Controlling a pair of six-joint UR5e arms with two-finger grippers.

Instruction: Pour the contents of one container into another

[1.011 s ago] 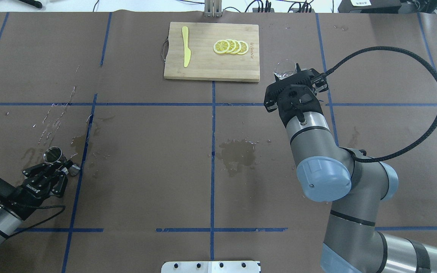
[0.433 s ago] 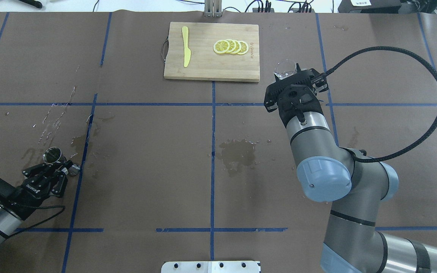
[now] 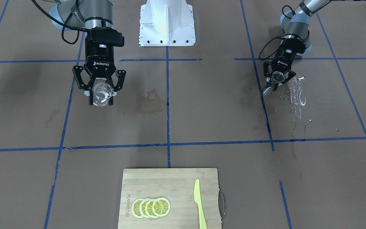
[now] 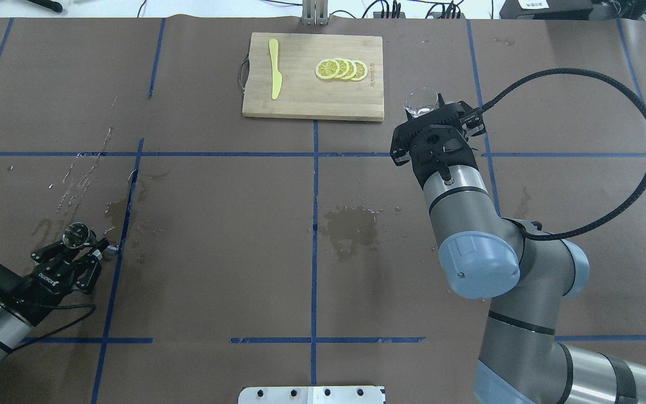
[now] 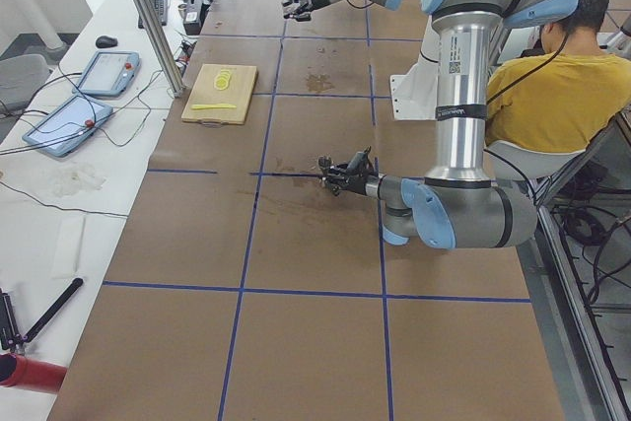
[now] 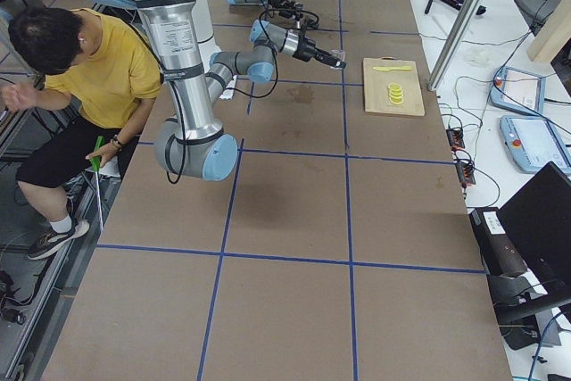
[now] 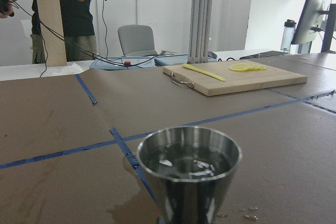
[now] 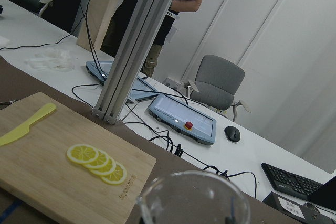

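A: Front view?
B: Clear glass beaker (image 3: 101, 91) pinched by its sides in right gripper (image 3: 101, 98), apparently raised off brown paper table (image 3: 202, 108). Long axis near vertical, mouth up. Small steel cup (image 3: 278, 76) being released by left gripper (image 3: 276, 82), round mouth toward camera; tilt hard to call. Wet streaks (image 3: 297, 93) just beside it.
A: Overhead?
B: Beaker near cutting board (image 4: 312, 95) corner on robot's right, apart from it. Cup far over on robot's left, near blue tape line (image 4: 127, 213). Dark damp patch (image 4: 351, 227) mid-table. On board: fanned lemon slices (image 4: 341, 69), yellow knife (image 4: 274, 70) lying flat.
A: Sides?
B: Both containers too small to judge. Operator in yellow shirt (image 5: 552, 86) seated close by robot base.
A: Wrists?
B: Left: cup upright, polished steel, flared rim; glints inside, liquid or droplets, can't tell which. Right: only beaker rim in view, transparent, spout at view's left. Beyond: white bench, teach pendants (image 8: 181, 119), grey chair (image 8: 218, 80), keyboard (image 8: 294, 179).
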